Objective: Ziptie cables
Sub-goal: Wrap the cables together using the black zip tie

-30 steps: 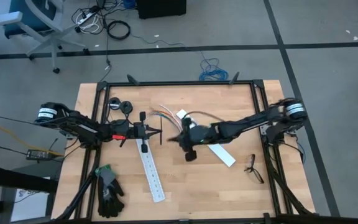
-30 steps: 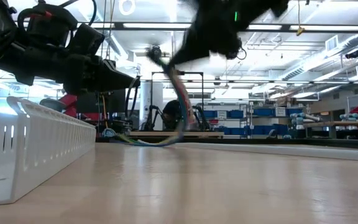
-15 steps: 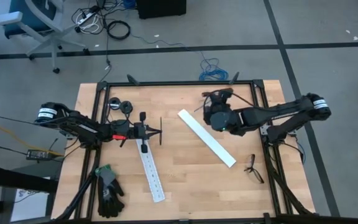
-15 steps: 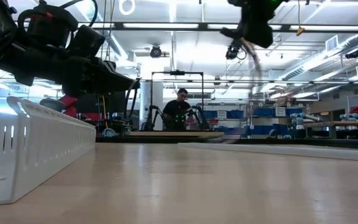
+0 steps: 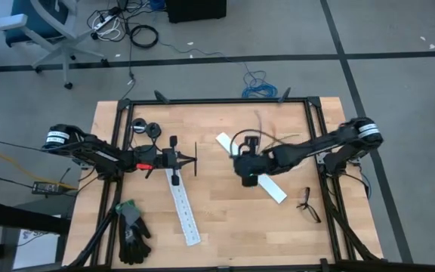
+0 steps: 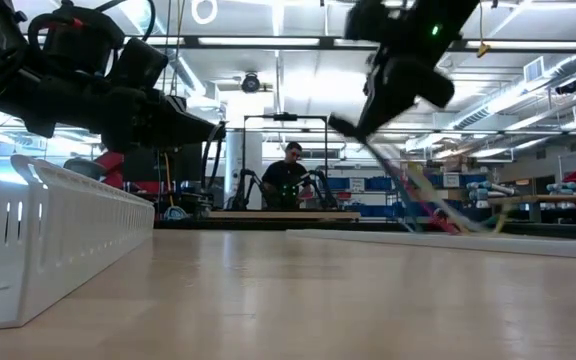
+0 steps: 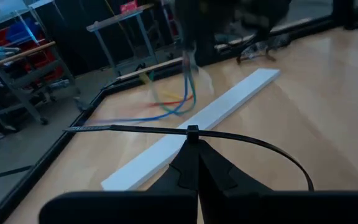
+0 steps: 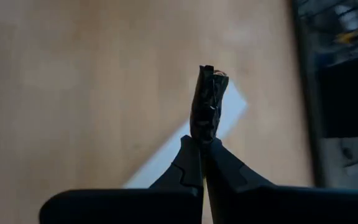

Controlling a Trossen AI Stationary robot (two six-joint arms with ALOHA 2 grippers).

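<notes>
on the wooden surface (image 5: 217,219) i see two white strips, one slotted. my right gripper (image 8: 204,81) is clamped on the dark plug end of the cables (image 7: 178,99), which trail off it above one strip. my left gripper (image 7: 191,134) is pinched shut on the ziptie (image 7: 166,130), which crosses its tip, well apart from the right gripper.

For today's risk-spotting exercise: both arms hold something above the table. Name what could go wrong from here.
1. The right pincer grips the cables only at a dark end, so the loose bundle swings; it may slip free.
2. The left pincer pinches the thin ziptie mid-length; it bows and may miss the bundle.
3. The trailing wires hang near the white strip and could snag.
</notes>
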